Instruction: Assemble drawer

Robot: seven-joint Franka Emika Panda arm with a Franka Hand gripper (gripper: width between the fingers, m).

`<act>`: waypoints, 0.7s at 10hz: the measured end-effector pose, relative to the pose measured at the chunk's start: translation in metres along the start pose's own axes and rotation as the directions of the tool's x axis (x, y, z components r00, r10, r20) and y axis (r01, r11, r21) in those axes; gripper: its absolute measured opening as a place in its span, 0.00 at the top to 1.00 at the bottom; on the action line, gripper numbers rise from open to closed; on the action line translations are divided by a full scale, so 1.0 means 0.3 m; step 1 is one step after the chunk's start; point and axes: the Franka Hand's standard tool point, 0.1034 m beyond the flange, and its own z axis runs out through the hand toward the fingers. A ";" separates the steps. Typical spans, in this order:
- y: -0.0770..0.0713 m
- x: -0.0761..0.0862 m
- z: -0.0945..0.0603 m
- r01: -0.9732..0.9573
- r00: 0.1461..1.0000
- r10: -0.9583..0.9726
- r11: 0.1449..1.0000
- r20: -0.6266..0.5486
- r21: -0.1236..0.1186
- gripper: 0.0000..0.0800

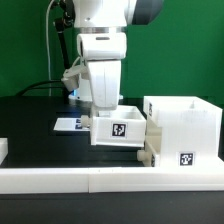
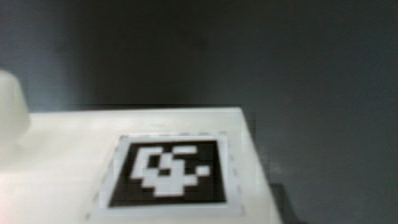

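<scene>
Now: arm standing over a tray beside the drawer box

Right at the middle of the exterior view, the white Panda arm [image 1: 100,45] is reaching straight down, and its gripper [image 1: 103,104] is sitting low over a small white tray [image 1: 120,128] — the claw is clamping the tray. That tray is showing a black-and-white square tag [image 1: 119,129] on the face turned toward the camera, and it is held up off the black table [image 1: 30,125].

Just beside it, toward the exterior view's right, the tall open box [image 1: 183,128] is standing upright with its own tag [image 1: 185,158] low on the front face; the tray and the box are looking as if they are touching or nearly so, though the seam is too small to judge. A second low white piece [image 1: 148,154] is peeking out between them at the box's foot.

Along the front edge, the long low white rail [image 1: 100,180] is running across the view. Behind the arm, toward the exterior view's left, the marker board [image 1: 68,125] is lying flat on the table.

From the wrist view, a white surface [image 2: 71,130] is filling the lower part of the frame — blurred — with a large square tag [image 2: 169,172] on it, against a dark background
</scene>
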 end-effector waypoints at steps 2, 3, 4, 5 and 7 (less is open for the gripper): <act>-0.009 -0.013 0.009 0.002 1.000 -0.002 1.000 -0.004 0.006 0.95; -0.010 -0.012 0.010 0.001 1.000 -0.001 1.000 -0.004 0.006 0.95; -0.010 -0.011 0.011 0.002 1.000 -0.002 1.000 -0.004 0.007 0.95; -0.003 -0.007 0.010 0.008 1.000 -0.008 1.000 -0.006 0.007 0.95; 0.042 -0.005 0.001 0.024 1.000 -0.024 1.000 -0.010 0.009 0.95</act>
